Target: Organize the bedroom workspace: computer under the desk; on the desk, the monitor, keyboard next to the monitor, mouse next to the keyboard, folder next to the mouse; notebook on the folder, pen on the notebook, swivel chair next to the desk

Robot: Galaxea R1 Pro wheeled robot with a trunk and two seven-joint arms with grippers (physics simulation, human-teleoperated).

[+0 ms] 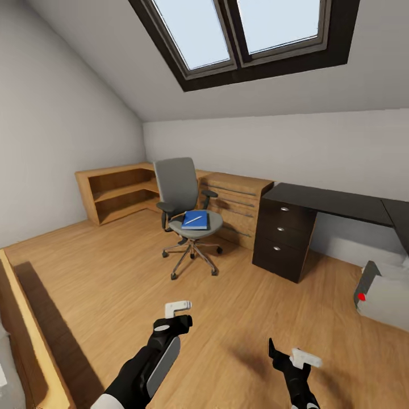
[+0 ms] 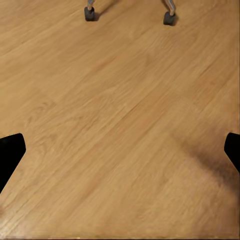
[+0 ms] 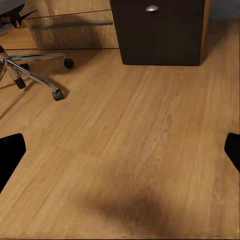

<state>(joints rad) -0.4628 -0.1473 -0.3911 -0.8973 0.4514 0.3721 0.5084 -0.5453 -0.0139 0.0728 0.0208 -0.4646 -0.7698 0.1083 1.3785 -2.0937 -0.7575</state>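
Both our tools, the left tool [image 1: 177,316] and the right tool [image 1: 289,352], hang released and empty, so we should roll gently forward to the swivel chair [image 1: 187,213] ahead, where the blue folder [image 1: 196,220] lies on its seat, well beyond them.

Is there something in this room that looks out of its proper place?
Yes. The blue folder lies on the swivel chair seat with a pen on it, not on the desk. A grey device with a red light lies on the floor, apparently tipped over.
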